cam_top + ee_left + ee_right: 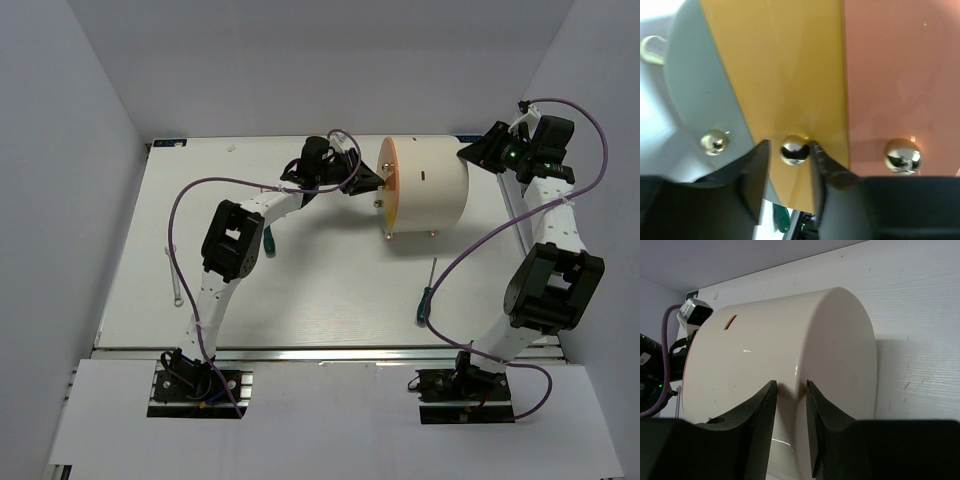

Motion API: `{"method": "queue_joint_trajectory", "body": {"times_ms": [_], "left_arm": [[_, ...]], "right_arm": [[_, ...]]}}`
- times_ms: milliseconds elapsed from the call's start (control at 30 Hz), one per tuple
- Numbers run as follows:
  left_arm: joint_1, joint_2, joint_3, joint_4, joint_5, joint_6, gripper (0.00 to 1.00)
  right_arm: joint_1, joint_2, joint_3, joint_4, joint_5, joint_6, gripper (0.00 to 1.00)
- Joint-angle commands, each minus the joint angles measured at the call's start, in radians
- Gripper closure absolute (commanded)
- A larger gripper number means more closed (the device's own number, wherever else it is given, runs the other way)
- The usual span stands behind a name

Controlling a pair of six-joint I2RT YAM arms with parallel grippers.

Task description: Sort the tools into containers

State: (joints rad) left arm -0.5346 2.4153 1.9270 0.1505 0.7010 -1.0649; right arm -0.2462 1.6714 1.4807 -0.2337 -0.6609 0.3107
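White tabletop [300,300] with pale walls round it, and the white drum [435,185] lies on its side at the far end. Its orange face [391,180] points at the left gripper [789,148]. That gripper's jaws are apart, straddling the middle brass knob [794,150] of the mustard-orange drawer [780,75]. One finger looks like it's touching the knob, with a sliver of gap on the other side. A grey-green drawer [700,90] is just to one side of the gripper and a pinkish-orange drawer [900,75] to the other. The right gripper [788,390] is at the drum's back end, jaws apart, tips against the curved wall. One screwdriver [425,295] lies well back from the right gripper, another green handle [268,240] pokes out under the left arm, and the wrench [172,272] sits way off behind the left gripper.
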Motion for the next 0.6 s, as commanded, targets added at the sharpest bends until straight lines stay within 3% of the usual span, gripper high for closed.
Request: {"method": "queue_joint_trajectory", "body": {"times_ms": [0, 200, 367, 567], "left_arm": [[-0.024, -0.007, 0.032, 0.023, 0.009, -0.009, 0.56], [-0.022, -0.022, 0.006, 0.034, 0.012, -0.015, 0.74], [0.005, -0.094, -0.089, 0.064, 0.006, -0.012, 0.80], [0.084, -0.199, -0.241, 0.075, 0.002, 0.019, 0.81]], "right_arm": [[0.005, 0.028, -0.028, -0.061, 0.001, -0.018, 0.65], [0.007, 0.025, -0.033, -0.061, 0.018, -0.019, 0.65], [0.004, 0.027, -0.030, -0.070, 0.050, -0.030, 0.66], [-0.008, 0.040, -0.019, -0.081, 0.063, -0.036, 0.66]]}}
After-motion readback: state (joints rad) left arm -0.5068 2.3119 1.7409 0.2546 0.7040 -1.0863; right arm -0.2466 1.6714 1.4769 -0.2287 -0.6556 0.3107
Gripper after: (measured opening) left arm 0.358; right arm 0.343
